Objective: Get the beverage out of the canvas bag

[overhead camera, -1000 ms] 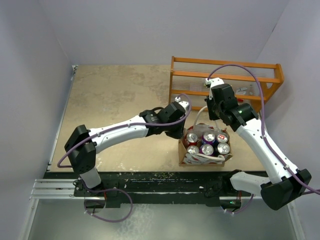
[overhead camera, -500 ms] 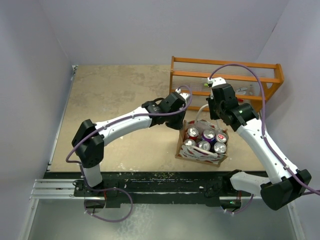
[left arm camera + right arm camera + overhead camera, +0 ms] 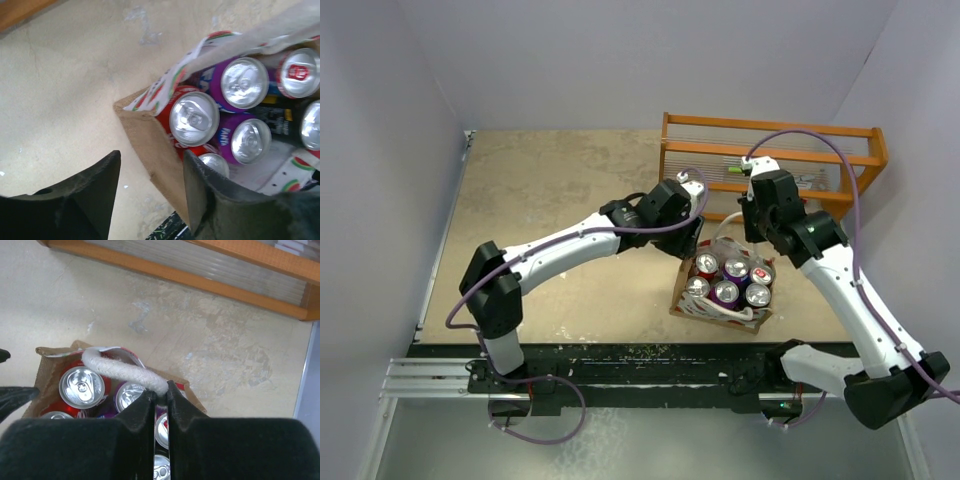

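Note:
The canvas bag (image 3: 712, 312) stands near the table's front right, with several drink cans (image 3: 726, 291) upright inside. My right gripper (image 3: 752, 238) is shut on the bag's white rope handle (image 3: 125, 372) and holds it up above the cans; in the right wrist view the gripper (image 3: 160, 395) pinches the handle's end. My left gripper (image 3: 688, 245) is open at the bag's back left corner. In the left wrist view the gripper (image 3: 152, 192) straddles the bag's tan side wall (image 3: 150, 145), beside a red can (image 3: 194, 118) and purple cans (image 3: 244, 82).
The orange wooden rack (image 3: 770, 160) stands right behind the bag against the back right wall, and shows in the right wrist view (image 3: 200, 260). Side walls close the table on the left and right. Bare tan tabletop (image 3: 550, 180) lies left of the bag.
My left gripper has moved back a little, staying by the bag's back left corner. The bag has shifted a little left and turned slightly. The right gripper keeps the handle.

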